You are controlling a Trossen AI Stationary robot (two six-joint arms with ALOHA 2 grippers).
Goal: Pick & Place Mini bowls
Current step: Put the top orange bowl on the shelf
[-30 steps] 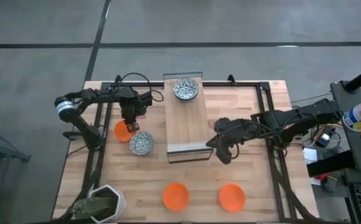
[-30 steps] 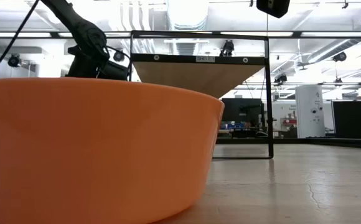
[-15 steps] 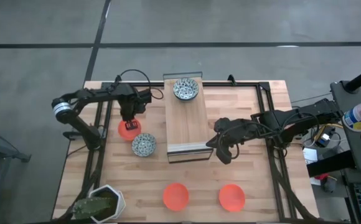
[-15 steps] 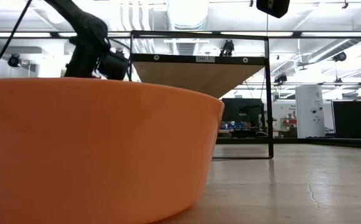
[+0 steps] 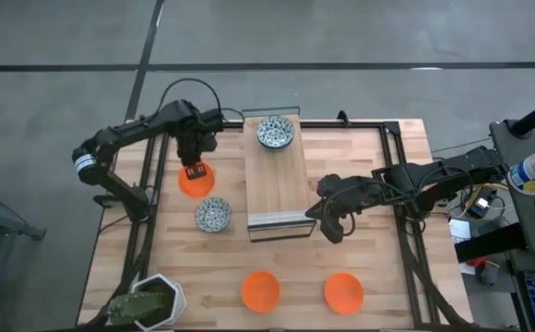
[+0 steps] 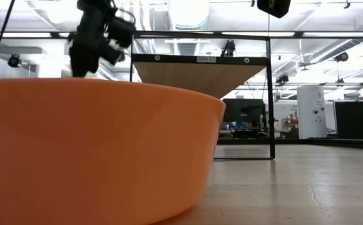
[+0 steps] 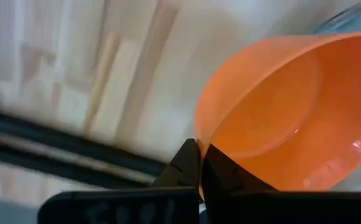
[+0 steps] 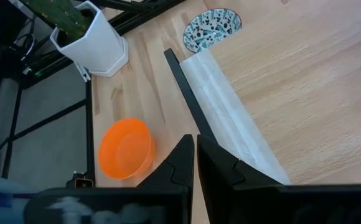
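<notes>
My left gripper [image 5: 194, 171] [image 7: 200, 157] is over the table's far left part, shut on a plain orange mini bowl [image 5: 195, 182] [image 7: 280, 118]. A blue-patterned bowl [image 5: 212, 215] rests on the table just nearer than it. Another blue-patterned bowl [image 5: 275, 132] stands on the far end of a raised wooden platform [image 5: 277, 184]. Two more orange bowls [image 5: 260, 290] [image 5: 343, 291] sit near the table's near edge. My right gripper [image 5: 328, 223] [image 8: 196, 152] waits shut beside the platform's near right corner. My left gripper pinches the orange bowl's rim [image 7: 200, 135] with one finger inside the bowl and one outside. The fingers come from above, pointing down. The bowl hangs tilted below them, lifted clear of the table.
A white angular pot with a green plant [image 5: 152, 300] stands at the near left corner. A black frame [image 5: 392, 175] runs along the table's sides. In the low view an orange bowl [image 6: 100, 150] fills the foreground, with the platform [image 6: 197, 75] behind it.
My left gripper has risen and moved toward the table's far edge, carrying the orange bowl. The bowl has left the table beside the blue-patterned bowl and now hangs clear of it. The right arm has kept still.
</notes>
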